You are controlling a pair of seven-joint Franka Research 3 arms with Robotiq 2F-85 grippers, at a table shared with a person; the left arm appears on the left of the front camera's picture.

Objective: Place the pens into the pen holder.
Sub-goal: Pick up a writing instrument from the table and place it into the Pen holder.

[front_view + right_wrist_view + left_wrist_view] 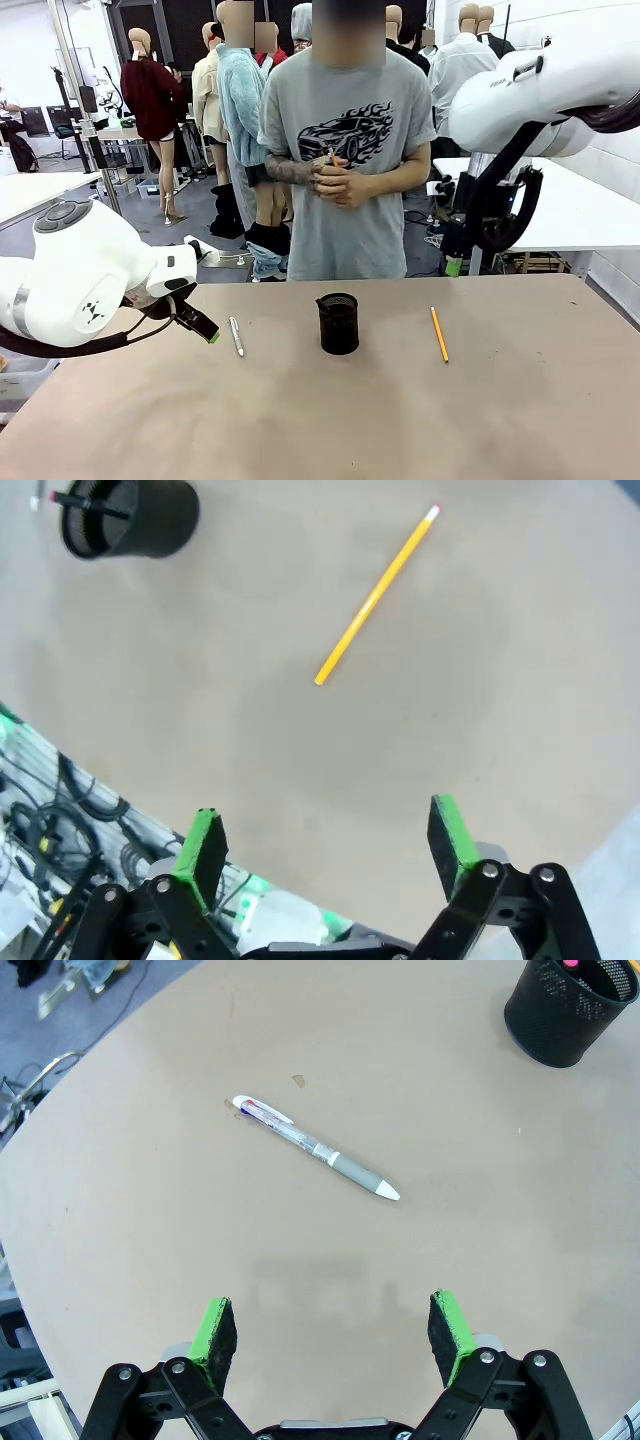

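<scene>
The black mesh pen holder [338, 323] stands mid-table, also seen in the left wrist view [570, 1005] and the right wrist view [125, 515], with a dark stick and a pink tip inside. A silver-grey pen [236, 336] lies left of it, ahead of my left gripper [335, 1325], which hovers open and empty just above the table [203, 325]. A yellow pencil [439, 333] lies right of the holder. My right gripper [325, 840] is open and empty, high over the table's far right edge, with the pencil [375, 595] well ahead of it.
A person in a grey T-shirt stands at the far side, hands [338, 180] clasped at the waist around what looks like a thin stick. The tan table [330, 420] is bare in front. Cables and floor lie beyond its far edge [60, 810].
</scene>
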